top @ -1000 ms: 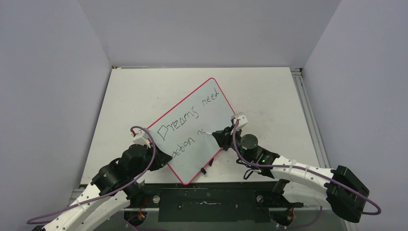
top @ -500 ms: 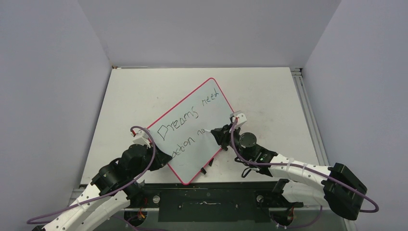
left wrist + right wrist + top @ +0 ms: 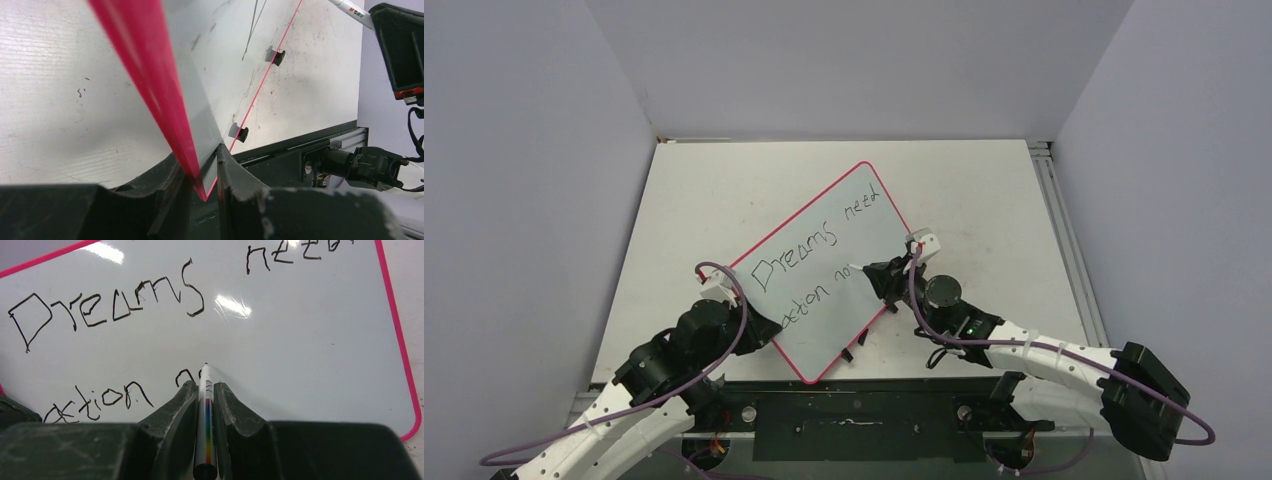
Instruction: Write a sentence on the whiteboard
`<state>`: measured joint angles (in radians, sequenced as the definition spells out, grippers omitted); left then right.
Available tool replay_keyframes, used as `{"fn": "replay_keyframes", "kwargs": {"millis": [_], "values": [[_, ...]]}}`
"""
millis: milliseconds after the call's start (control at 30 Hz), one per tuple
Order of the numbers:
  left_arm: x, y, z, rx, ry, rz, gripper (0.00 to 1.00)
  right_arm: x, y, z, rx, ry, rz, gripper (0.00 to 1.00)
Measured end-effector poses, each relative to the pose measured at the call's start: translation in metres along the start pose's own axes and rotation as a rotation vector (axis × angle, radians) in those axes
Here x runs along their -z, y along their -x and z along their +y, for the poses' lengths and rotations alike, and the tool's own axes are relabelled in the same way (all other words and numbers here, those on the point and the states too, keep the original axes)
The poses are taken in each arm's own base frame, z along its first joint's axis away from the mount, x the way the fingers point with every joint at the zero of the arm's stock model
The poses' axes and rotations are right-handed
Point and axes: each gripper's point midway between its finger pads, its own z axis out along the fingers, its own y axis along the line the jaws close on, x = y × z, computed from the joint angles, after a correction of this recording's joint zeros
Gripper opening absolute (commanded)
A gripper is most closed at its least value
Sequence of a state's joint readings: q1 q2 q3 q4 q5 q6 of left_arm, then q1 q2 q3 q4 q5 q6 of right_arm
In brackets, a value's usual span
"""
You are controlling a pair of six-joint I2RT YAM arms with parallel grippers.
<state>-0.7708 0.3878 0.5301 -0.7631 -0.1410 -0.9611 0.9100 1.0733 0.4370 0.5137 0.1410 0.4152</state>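
The whiteboard (image 3: 854, 245) lies tilted on the table, pink-red rim all round. The sentence (image 3: 796, 262) runs in two slanted rows: "Dreams need" above, "action no" below; the right wrist view (image 3: 107, 307) shows it too. My left gripper (image 3: 759, 325) is shut on the whiteboard's near-left edge (image 3: 165, 100). My right gripper (image 3: 876, 277) is shut on a white marker (image 3: 205, 405) with a rainbow stripe. The marker's tip (image 3: 205, 365) sits at the board by the last letters of the lower row.
Two small black feet (image 3: 275, 55) stick out under the board's near edge. The scuffed white tabletop (image 3: 984, 200) extends behind and to the right. A black rail (image 3: 854, 420) runs along the near table edge between the arm bases.
My right gripper has shifted slightly right and up along the lower row, and the last word there has grown to "no". The left gripper and the board have not moved.
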Motion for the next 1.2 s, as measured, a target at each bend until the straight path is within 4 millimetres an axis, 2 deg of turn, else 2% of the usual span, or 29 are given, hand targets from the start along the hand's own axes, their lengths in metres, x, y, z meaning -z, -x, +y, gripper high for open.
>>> {"fn": "replay_keyframes", "kwargs": {"millis": [133,400,633,1200], "values": [[0.0,0.0,0.0,0.0,0.0,0.0,0.11,0.001,0.006,0.0,-0.004,-0.005,-0.019,0.05],[0.0,0.0,0.0,0.0,0.0,-0.001,0.11,-0.004,-0.006,-0.004,0.003,-0.017,0.01,0.05],[0.0,0.0,0.0,0.0,-0.001,-0.001,0.11,-0.004,-0.006,-0.004,0.002,-0.018,0.009,0.05],[0.0,0.0,0.0,0.001,-0.003,-0.002,0.11,0.009,-0.021,-0.016,-0.029,-0.05,0.024,0.05]]}}
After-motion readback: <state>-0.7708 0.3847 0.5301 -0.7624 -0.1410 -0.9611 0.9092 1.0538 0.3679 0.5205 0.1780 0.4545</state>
